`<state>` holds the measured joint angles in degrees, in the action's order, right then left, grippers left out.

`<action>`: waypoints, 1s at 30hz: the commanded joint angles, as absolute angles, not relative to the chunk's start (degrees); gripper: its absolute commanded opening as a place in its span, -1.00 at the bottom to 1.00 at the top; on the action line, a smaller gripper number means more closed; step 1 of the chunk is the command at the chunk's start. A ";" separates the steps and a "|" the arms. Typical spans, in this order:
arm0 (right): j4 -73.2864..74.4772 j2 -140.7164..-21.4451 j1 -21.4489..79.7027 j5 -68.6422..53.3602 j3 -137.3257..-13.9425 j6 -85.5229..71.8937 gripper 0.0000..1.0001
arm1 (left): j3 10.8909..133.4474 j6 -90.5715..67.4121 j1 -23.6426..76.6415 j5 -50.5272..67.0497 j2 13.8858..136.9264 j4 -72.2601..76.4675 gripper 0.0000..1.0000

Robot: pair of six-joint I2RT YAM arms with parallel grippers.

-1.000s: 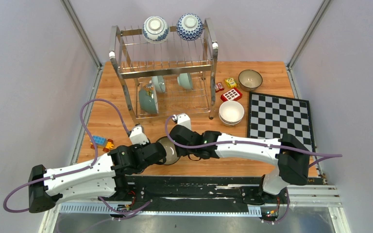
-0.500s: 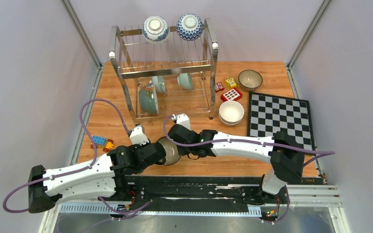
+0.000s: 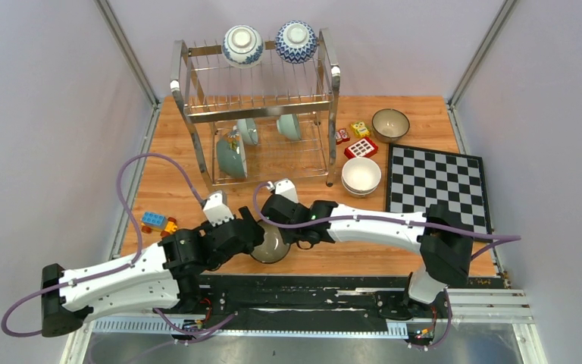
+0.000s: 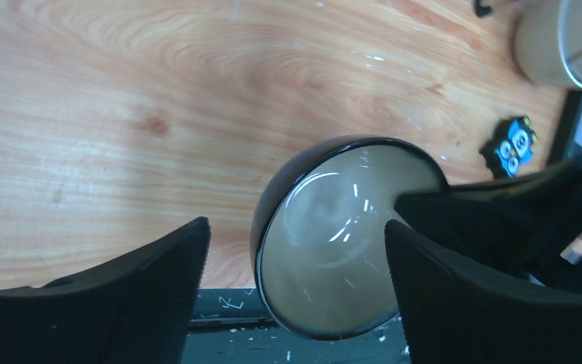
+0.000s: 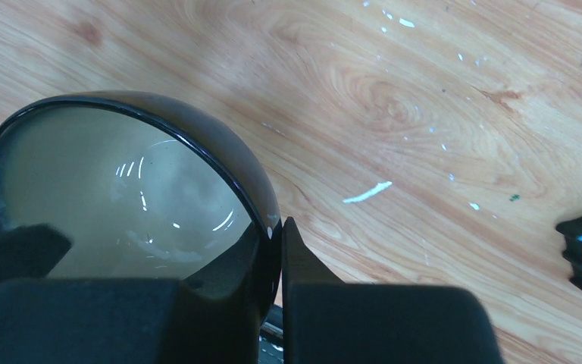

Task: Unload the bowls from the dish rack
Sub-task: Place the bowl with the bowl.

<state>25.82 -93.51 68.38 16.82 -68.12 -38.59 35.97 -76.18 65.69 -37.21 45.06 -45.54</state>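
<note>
- Dish rack (image 3: 255, 114) is seen beyond both claws, with five bowls in it: two blue-and-white bowls (image 3: 242, 44) on the upper tier and three celadon bowls (image 3: 231, 155) on the lower tier.
- One dark brown bowl (image 4: 326, 250) is held out of the rack, over the near edge of the worktop (image 3: 174, 189); whether it rests on the wood cannot be told.
- Its rim is pinched by the clenched right claw (image 5: 276, 250), one finger inside and one outside.
- The left claw (image 4: 294, 227) is released, its fingers (image 4: 159, 280) standing on either side of the bowl's rim and apart from it.
- Beyond the right claw and to its right, a stack of cream-white bowls (image 3: 361, 176) and one brown bowl (image 3: 390, 123) are set on the worktop, beside one chessboard (image 3: 436, 186).
- Half a second earlier the dark bowl was gripped by the left claw; that claw has since been opened and the right claw closed on the rim.
</note>
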 commanded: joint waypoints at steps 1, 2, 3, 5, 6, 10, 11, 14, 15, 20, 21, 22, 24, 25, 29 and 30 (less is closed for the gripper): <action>30.45 -90.59 68.55 17.80 -72.07 -35.33 -0.94 | 36.20 -70.50 65.52 -38.01 40.67 -39.80 0.96; 31.87 -89.48 68.55 18.38 -72.47 -34.43 -0.94 | 36.05 -68.79 65.52 -37.75 39.43 -39.33 0.99; 33.18 -88.11 68.49 18.86 -72.66 -33.54 -0.94 | 35.93 -67.55 65.48 -37.62 38.15 -39.02 1.00; 36.36 -84.42 68.54 19.74 -72.40 -31.70 -0.94 | 35.44 -64.78 65.48 -37.10 35.32 -38.43 1.00; 37.37 -82.04 68.51 20.21 -72.00 -30.36 -0.94 | 35.05 -63.22 65.48 -37.08 33.71 -38.17 1.00; 46.02 -73.68 67.79 23.57 -74.09 -24.86 -0.94 | 33.00 -59.82 65.48 -38.41 28.12 -38.57 1.00; 49.17 -71.85 67.00 25.84 -76.74 -23.58 -0.94 | 32.30 -58.88 65.49 -38.83 26.49 -39.08 1.00; 56.81 -68.48 62.73 30.05 -82.81 -19.98 -0.94 | 31.05 -55.99 65.50 -38.22 24.07 -38.65 1.00; 57.69 -67.45 60.37 30.55 -84.30 -18.90 -0.94 | 30.81 -55.32 65.48 -38.12 23.66 -38.47 1.00; 56.13 -63.92 39.46 22.82 -87.55 -16.63 -0.94 | 30.61 -54.19 65.48 -38.15 24.69 -37.18 1.00; 54.94 -63.64 35.88 21.25 -87.62 -16.94 -0.94 | 30.67 -54.03 65.48 -38.10 25.25 -36.89 1.00; 53.74 -63.49 32.26 20.44 -87.45 -17.66 -0.94 | 30.74 -53.76 65.52 -37.93 26.25 -36.57 1.00; 50.95 -63.29 25.65 19.19 -86.57 -19.47 -0.94 | 31.04 -53.50 65.52 -37.48 27.66 -36.32 1.00; 49.73 -63.35 22.05 17.91 -86.21 -20.52 -0.94 | 31.15 -53.30 65.48 -37.19 28.28 -36.22 1.00; 44.97 -64.09 8.74 13.00 -84.48 -26.24 -0.94 | 31.58 -52.74 65.52 -36.23 29.24 -36.65 1.00; 43.70 -64.73 6.19 12.61 -84.07 -27.59 -0.94 | 31.36 -52.67 65.48 -36.07 29.10 -36.54 1.00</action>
<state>51.75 -64.55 15.05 17.41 -84.77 -21.26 31.05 -54.11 65.69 -36.47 28.95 -37.47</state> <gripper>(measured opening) 0.088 0.997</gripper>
